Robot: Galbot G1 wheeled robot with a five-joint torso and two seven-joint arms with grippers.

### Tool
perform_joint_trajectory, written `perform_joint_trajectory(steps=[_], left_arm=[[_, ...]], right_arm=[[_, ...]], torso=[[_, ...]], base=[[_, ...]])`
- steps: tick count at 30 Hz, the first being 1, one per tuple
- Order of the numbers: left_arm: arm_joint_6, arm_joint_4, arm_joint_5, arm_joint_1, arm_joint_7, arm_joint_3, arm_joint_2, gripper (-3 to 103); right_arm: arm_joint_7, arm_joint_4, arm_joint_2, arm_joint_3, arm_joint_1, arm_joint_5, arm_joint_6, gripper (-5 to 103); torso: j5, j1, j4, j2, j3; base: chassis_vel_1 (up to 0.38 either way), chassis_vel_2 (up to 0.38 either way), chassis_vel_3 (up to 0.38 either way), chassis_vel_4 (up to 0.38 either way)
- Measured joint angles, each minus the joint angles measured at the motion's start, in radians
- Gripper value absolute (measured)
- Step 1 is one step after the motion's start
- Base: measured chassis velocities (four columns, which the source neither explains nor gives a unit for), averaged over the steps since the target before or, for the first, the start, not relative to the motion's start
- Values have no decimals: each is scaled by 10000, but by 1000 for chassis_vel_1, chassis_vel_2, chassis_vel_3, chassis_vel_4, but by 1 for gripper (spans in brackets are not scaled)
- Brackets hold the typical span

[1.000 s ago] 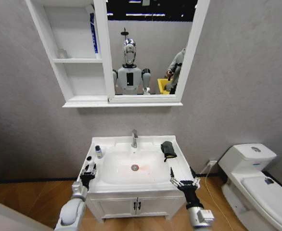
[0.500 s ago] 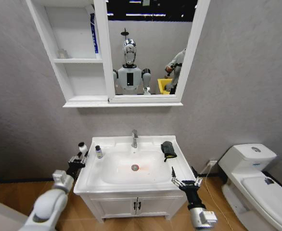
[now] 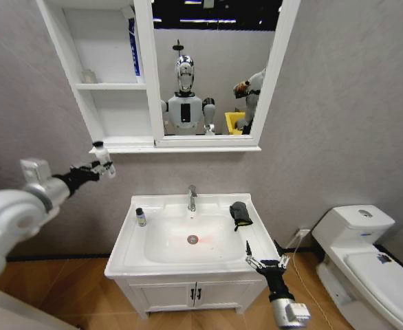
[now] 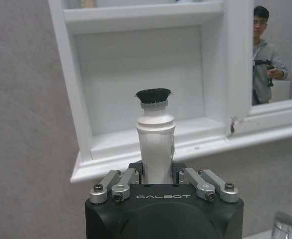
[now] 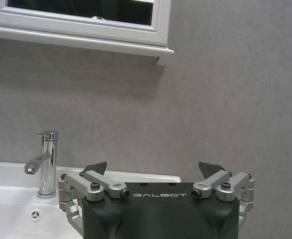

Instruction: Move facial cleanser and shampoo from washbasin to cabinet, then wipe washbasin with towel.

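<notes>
Right gripper [image 3: 264, 261] low at the basin's [image 3: 129, 237] front right corner, fingers spread, holding nothing; likely parked clear of the work. White glazed basin, rounded bowl, wide flat rim, chrome tap [image 3: 192, 198] at the back edge. A small dark-capped bottle [image 3: 141, 217] stands upright on the left rim, presumably waiting its turn. The towel [image 3: 240, 214], a crumpled black cloth, lies on the back right rim, unused.

Left gripper [image 3: 102, 166] raised left of the basin, just below the cabinet's [image 3: 84, 86] bottom left corner. Fingers clamped on a white plastic tube [image 4: 155, 144], smooth, black bristle head upward. Held by its lower body, upright, probably so it can stand on the bottom shelf. Cabinet is flat white board, square cubbies.
</notes>
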Motion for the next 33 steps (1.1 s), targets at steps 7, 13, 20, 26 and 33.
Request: perform_joint_trajectory(steps=[7,13,20,26,33], left_arm=[[720,1874,-1125,-4619,-590,3589,-595,29],[759,3373,-668,-6852,-653,5433,-1650,29],[734,4765,304,-8048,-289,6313,-2662,29],[697,5504,816,-8435,-14,6725,-3031,29],[569,5864,1571,-8323,209,6827,-3251,29]], right_arm=[[3,-24,15,-21,87,-5,-8,100],[4,-96,-14,26,0,7,50,100],[9,-267,-16,97,-200,71,259,100],[24,-292,-20,168,-193,149,304,100],[30,-331,-33,151,-101,237,283,100]], torso=[[3,-1,-1,0,0],[5,2,-3,0,1],[4,0,-1,0,1],[5,1,-1,0,1],[3,0,0,-1,0]], base=[[0,0,0,0],[0,0,0,0],[0,0,0,0],[0,0,0,0],[0,0,0,0]])
